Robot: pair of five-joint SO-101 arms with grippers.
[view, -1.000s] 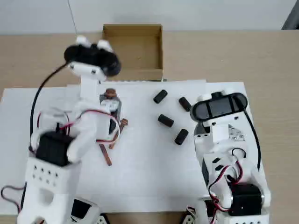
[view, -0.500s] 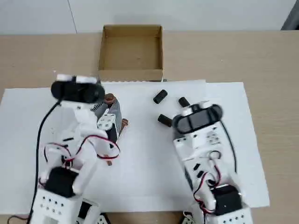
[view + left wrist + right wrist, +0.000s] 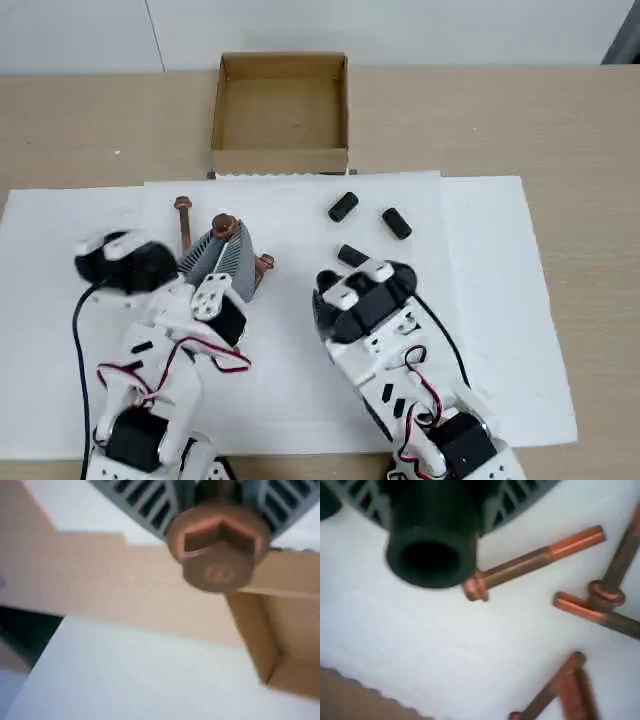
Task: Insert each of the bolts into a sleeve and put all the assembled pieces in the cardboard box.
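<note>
**A:** Which step is in hand?

**B:** Pairing the first bolt with a sleeve, I'd judge. The left gripper (image 3: 223, 240) is clamped on a copper bolt (image 3: 220, 552), whose hexagonal head sticks out past the jaws toward the cardboard box (image 3: 283, 150) at the far side of the table (image 3: 560, 120). The right gripper (image 3: 440, 502) is closed around a black sleeve (image 3: 432, 550), with the sleeve's open bore facing the wrist camera.

**A:** And the other parts?

**B:** The loose bolts (image 3: 530, 562) lie on the white paper (image 3: 300, 330), near the left gripper and between the arms. Three loose sleeves (image 3: 343, 207) lie further right on the paper, on the box side of the right arm. No assembled piece is to be seen yet.

**A:** What does the next move call for?

**B:** The two grippers need to come together so the bolt's shank lines up with the bore, followed by a straight push. The shank is hidden between the left jaws, so I can't tell how much of it is free to enter. A small tilt would probably make it catch on the rim.

**A:** Is there any writing to read?

**B:** None that is legible. The bolt head carries a faint raised mark, too blurred to read. The box and paper look plain.
</note>
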